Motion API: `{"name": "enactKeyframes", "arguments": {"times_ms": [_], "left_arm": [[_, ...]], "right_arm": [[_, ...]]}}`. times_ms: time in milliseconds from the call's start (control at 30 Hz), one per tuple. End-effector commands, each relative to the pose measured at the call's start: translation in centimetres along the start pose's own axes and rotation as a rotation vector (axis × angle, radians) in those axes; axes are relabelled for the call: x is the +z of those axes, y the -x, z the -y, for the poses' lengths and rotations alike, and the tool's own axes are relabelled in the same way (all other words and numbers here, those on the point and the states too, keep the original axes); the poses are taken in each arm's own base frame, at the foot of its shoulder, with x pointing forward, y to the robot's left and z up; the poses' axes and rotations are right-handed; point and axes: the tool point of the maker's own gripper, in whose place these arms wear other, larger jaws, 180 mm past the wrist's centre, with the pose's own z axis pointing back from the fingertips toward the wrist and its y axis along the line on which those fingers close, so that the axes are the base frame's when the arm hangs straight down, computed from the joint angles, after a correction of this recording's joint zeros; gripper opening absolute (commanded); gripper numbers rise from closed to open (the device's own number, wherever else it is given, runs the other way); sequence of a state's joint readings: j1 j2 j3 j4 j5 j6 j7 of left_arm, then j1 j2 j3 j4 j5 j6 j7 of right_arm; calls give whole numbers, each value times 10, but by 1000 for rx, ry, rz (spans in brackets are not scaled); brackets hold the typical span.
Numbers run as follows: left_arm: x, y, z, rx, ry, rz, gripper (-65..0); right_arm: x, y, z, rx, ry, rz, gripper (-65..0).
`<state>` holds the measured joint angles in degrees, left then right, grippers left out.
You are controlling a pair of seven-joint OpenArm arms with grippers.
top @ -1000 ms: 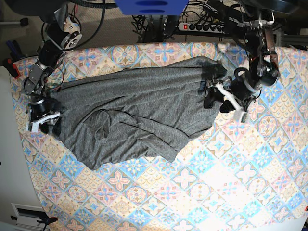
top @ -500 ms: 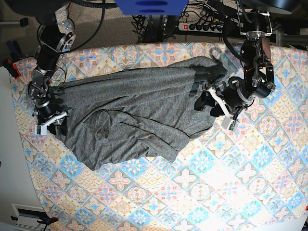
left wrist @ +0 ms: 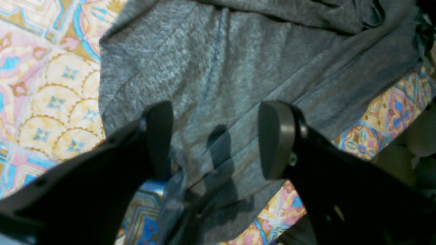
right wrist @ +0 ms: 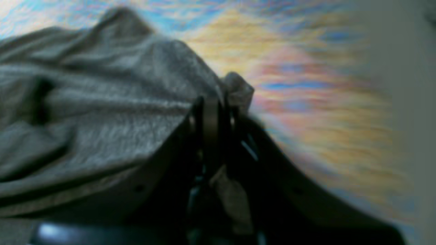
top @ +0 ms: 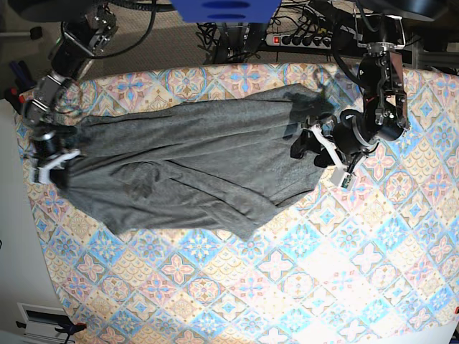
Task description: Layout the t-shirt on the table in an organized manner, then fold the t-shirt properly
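Since the earlier base frames the right hand has moved toward the tabletop's edge on that view's left, dragging the t-shirt with it, so the cloth now lies stretched wider and flatter across the upper half of the tabletop; the left hand has shifted only slightly along the shirt's opposite end. Right hand is pinched closed on the t-shirt: right wrist view shows the fingers pressed together with a small tuft of grey fabric poking out above them and more cloth draped off to the side. That view is badly blurred, tabletop pattern is just smeared colour, and which part of the garment is gripped can't be told. Left hand is wide apart and holds nothing: left wrist view shows both pads well separated above a flat seamed section of the t-shirt, their shadows falling on it; whether the tips touch the fabric can't be told. Lower corners of that view are blocked by the dark finger bodies. In base view the shirt's shape is hard to read, a loose fold hangs toward the middle front, sleeves and collar not distinguishable. The left arm covers the shirt's edge on the view's right. A blue object at top centre is cut off by the frame, cables and a power strip behind the tabletop are partly hidden.
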<state>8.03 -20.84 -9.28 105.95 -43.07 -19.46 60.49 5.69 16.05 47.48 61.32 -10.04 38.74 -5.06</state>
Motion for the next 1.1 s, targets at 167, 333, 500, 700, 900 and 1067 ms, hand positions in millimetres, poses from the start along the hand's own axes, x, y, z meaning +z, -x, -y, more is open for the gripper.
{"name": "enactKeyframes", "arguments": {"times_ms": [167,333,500,700,900,1067], "left_arm": [[4,-15,1,-19,5,44,-272],[4,-13,1,-18,5,38,-272],[4,-16,1,-21,5,47,-268],[6,-67,0,-58,5,156,-267],[-31,-99,-34,80,22,150,-267],[-70,-104,-49,128,86,80,-267]], "right_arm": [[21,-6,1,31,16,49,-650],[23,10,-5,7,6,17,-650],[22,11,-10,-7,5,25,-511],[22,10,-10,-7,3,29,-260],[23,10,-10,-7,5,30,-250],[23,6,-9,4,6,40,-250]]}}
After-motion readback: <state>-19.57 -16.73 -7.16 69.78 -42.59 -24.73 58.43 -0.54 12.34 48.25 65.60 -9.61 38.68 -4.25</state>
